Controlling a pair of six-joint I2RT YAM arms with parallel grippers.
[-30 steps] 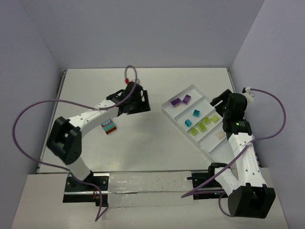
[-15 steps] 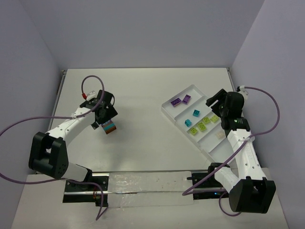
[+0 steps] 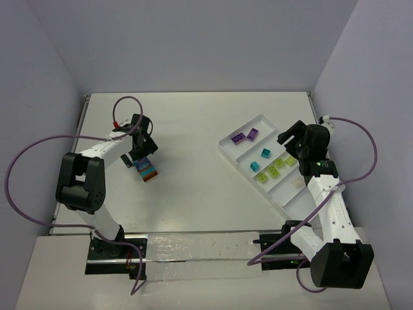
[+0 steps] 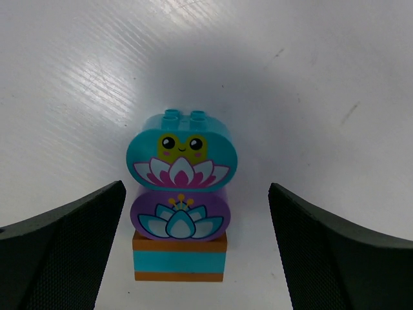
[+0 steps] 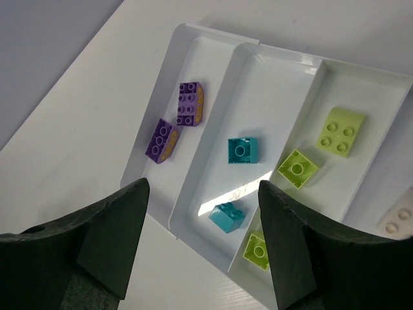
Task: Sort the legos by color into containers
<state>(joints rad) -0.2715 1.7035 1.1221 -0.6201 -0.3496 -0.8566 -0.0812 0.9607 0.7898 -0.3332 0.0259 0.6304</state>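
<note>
A stacked clump (image 4: 181, 206) lies on the table: a teal frog brick, a purple lotus brick and an orange-brown and teal striped brick. It lies between the wide-apart fingers (image 4: 64, 252) of my open left gripper (image 4: 193, 258), touching neither. In the top view the clump (image 3: 148, 170) sits just in front of the left gripper (image 3: 143, 155). My right gripper (image 5: 203, 245) is open and empty above the tray's (image 5: 187, 29) far-right side. The tray holds two purple bricks (image 5: 190, 103), two teal bricks (image 5: 242, 150), three lime bricks (image 5: 297, 169) and a cream brick (image 5: 397, 219), each colour in its own compartment.
The white tray (image 3: 227, 147) lies slanted at the right of the table, with the right gripper (image 3: 290, 139) over its far side. Purple cables loop beside both arms. Walls close in the table at the back and sides.
My left arm swung from the table's middle back to the left, and its gripper now sits over the clump. My right gripper shifted slightly left over the tray.
</note>
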